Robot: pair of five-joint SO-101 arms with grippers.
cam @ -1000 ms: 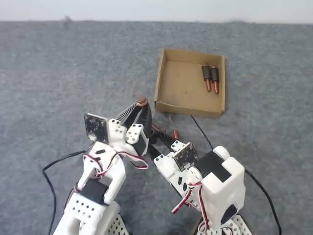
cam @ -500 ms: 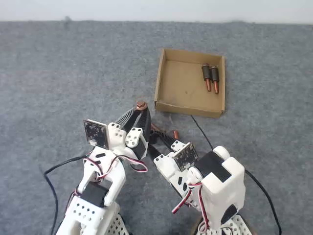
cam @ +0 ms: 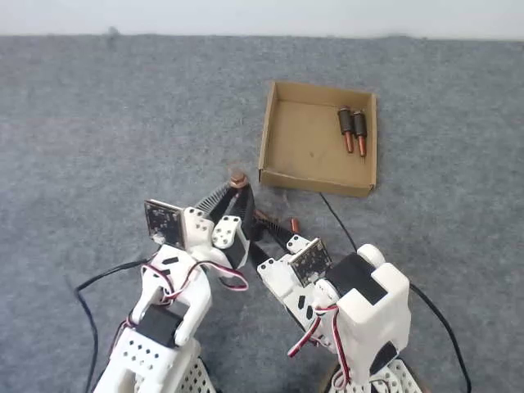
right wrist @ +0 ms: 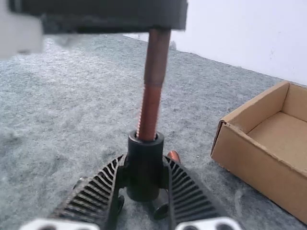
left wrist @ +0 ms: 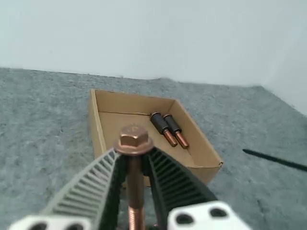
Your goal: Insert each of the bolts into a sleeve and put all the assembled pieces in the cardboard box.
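My left gripper [left wrist: 135, 165] is shut on a copper bolt [left wrist: 133, 143], hex head up; from above the bolt's head [cam: 237, 177] stands at the fingertips of this gripper [cam: 237, 196]. My right gripper [right wrist: 144, 179] is shut on a black sleeve [right wrist: 144, 163], held upright below. The bolt's threaded shank [right wrist: 149, 103] enters the sleeve's top opening. The cardboard box [cam: 273, 135] lies beyond, holding two assembled pieces [cam: 353, 127] at its far right. In the left wrist view the box [left wrist: 100, 124] shows those pieces [left wrist: 169, 128] too.
Another copper bolt [cam: 288, 223] lies on the grey carpet by the right gripper, and its tip [right wrist: 173, 156] shows behind the sleeve. A black cable [cam: 336, 217] runs from the box's near wall past the right arm. The box corner [right wrist: 240, 139] is close by.
The left arm has lowered slightly and shifted toward the right gripper, bringing the bolt down into the sleeve. The right arm has stayed still.
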